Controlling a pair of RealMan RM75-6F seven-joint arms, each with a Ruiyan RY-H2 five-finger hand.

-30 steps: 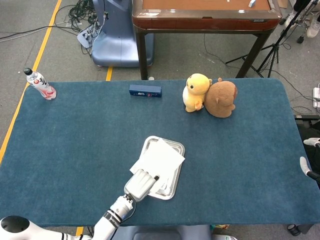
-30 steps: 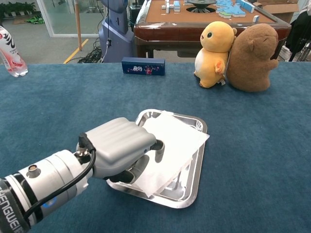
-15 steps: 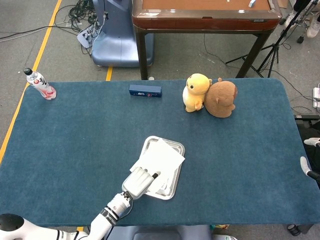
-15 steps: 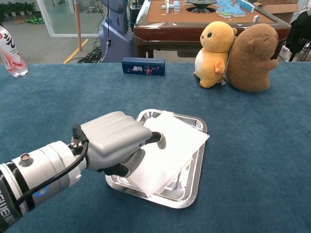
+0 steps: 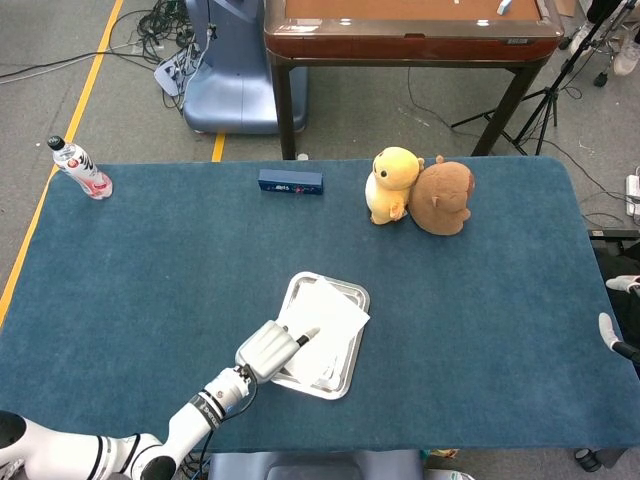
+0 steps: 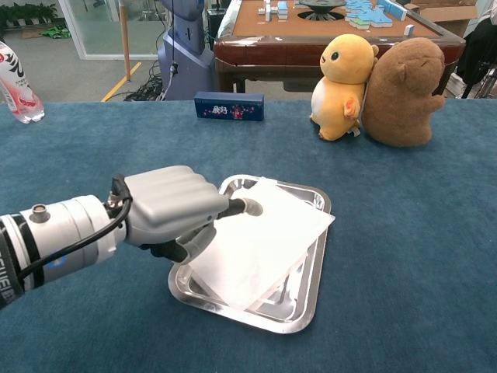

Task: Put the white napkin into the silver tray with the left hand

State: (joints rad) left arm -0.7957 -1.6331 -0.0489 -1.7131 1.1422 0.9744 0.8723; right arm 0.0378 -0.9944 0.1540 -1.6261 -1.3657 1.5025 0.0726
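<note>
The white napkin (image 6: 268,245) lies across the silver tray (image 6: 299,315) near the table's front, also seen from the head as napkin (image 5: 325,330) on tray (image 5: 345,385). One napkin corner sticks out over the tray's right rim. My left hand (image 6: 175,214) sits at the tray's left side with its fingers curled in. One finger reaches over the napkin's left part and the thumb sits above that edge, not pinching it. In the head view the left hand (image 5: 268,350) hides the napkin's left corner. Neither view shows my right hand.
A yellow plush (image 5: 392,185) and a brown plush (image 5: 442,197) stand at the back right. At the back centre lies a small blue box (image 5: 291,181). A plastic bottle (image 5: 82,169) lies at the far left corner. A wooden table (image 5: 410,30) stands beyond.
My left hand has shifted left, toward the tray's left rim, uncovering more of the napkin. The napkin's right corner has stayed where it was.
</note>
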